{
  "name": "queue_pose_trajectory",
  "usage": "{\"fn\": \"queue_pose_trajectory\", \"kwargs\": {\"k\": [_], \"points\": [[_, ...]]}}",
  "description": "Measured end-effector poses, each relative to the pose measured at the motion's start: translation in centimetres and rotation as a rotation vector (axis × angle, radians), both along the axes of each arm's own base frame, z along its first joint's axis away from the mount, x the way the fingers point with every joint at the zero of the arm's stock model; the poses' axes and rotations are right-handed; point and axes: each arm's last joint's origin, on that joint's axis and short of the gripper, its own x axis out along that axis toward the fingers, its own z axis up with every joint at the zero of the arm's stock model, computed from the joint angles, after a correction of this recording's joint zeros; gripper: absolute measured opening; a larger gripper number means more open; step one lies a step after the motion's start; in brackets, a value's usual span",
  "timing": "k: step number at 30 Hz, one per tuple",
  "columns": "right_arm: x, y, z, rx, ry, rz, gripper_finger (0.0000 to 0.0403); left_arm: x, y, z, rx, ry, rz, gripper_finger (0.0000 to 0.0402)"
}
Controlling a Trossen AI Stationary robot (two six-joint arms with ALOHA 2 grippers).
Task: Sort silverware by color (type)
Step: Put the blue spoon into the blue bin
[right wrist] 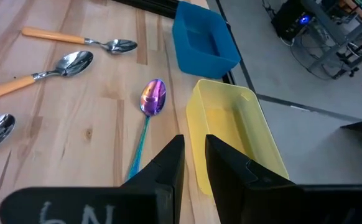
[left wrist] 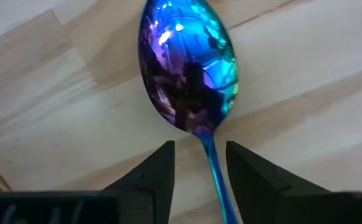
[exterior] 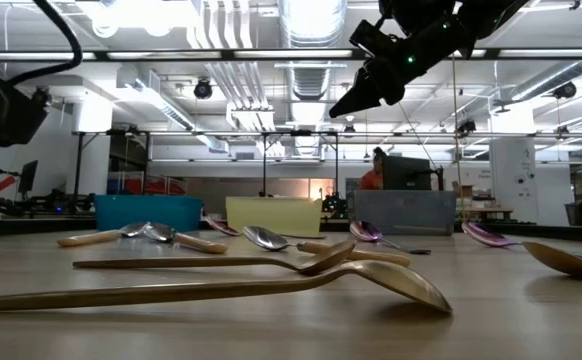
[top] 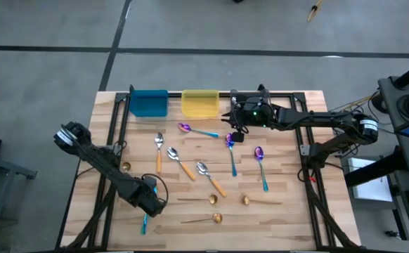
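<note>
The left claw (top: 148, 204) is low over the near left part of the tabletop (top: 282, 218), its fingers (left wrist: 159, 171) parted, one on each side of a teal handle. They straddle the neck of a purple-blue spoon (left wrist: 190, 68) that lies flat on the wood, bowl up, and neither finger touches it. From above, only the tip of that spoon's handle shows beneath the claw.

The right claw (top: 231, 119) hangs above the far middle of the tabletop, just in front of the yellow bin (top: 199, 103). Its fingers (right wrist: 168, 158) stand a narrow gap apart with nothing between them. Below it lies another purple-blue spoon (right wrist: 151, 99), beside the yellow bin's wall. The blue bin (top: 148, 102) sits to the left of the yellow one, and a gray bin (exterior: 404, 212) is partly hidden from above by the right arm.

The rest of the silverware is spread over the middle. Two more purple-blue spoons (top: 231, 151) (top: 261, 165) lie right of centre. Three orange-handled spoons (top: 158, 149) (top: 180, 161) (top: 210, 176) sit left of centre. Gold spoons (top: 204, 219) (top: 261, 202) (top: 197, 199) lie along the near side, and one small gold bowl (top: 126, 166) peeks out beside the left arm.
</note>
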Motion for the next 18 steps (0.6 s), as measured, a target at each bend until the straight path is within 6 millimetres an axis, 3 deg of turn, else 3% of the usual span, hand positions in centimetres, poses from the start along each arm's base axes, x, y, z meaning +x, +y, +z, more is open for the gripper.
{"fn": "queue_pose_trajectory", "kwargs": {"k": [10,18], "points": [[0.3,-0.1,-0.2,-0.01,0.0,0.007,0.0056,0.5,-0.3,-1.9,0.051,0.044,-0.019,0.0112],[1.5,-0.5,-1.5,-0.037,-0.002,0.025,0.0056,0.5,-0.4,-1.7,0.029,0.028,-0.021,0.0022]]}}
